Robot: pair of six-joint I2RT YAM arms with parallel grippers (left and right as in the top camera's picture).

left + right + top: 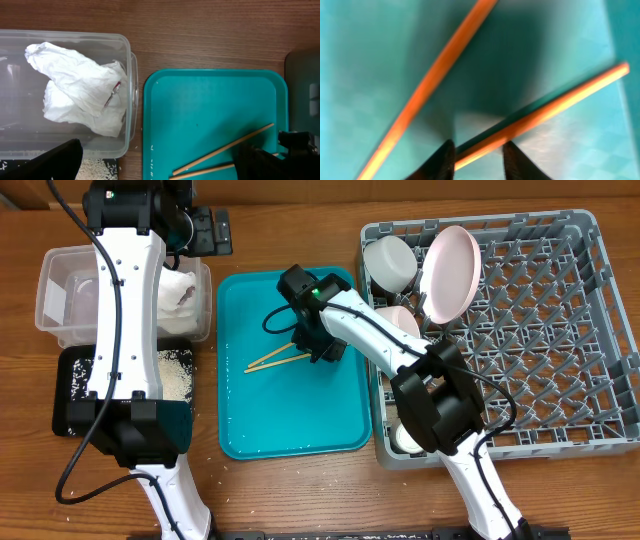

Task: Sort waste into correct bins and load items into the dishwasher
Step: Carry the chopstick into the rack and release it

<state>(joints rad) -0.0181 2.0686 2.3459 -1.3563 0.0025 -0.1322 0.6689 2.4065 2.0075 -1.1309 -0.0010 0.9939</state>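
Observation:
Two wooden chopsticks (276, 360) lie in a narrow V on the teal tray (290, 420). My right gripper (322, 348) is down at their right ends. In the right wrist view its open fingers (480, 155) straddle one chopstick (545, 107), and the other chopstick (435, 80) lies to the left. My left gripper (205, 230) is open and empty, high over the table's far edge. A stained white napkin (75, 90) lies in the clear tub (127, 100). Rice grains (175, 375) lie in the black tray (70, 395). The grey dish rack (580, 330) holds a pink plate (452, 270) and a white bowl (390, 262).
The left arm runs from the front edge over the black tray and the clear tub. The right arm crosses the rack's left side, over a pale dish (400, 320) and a white cup (405, 440). A few loose grains lie on the wood by the teal tray's edge (150, 150).

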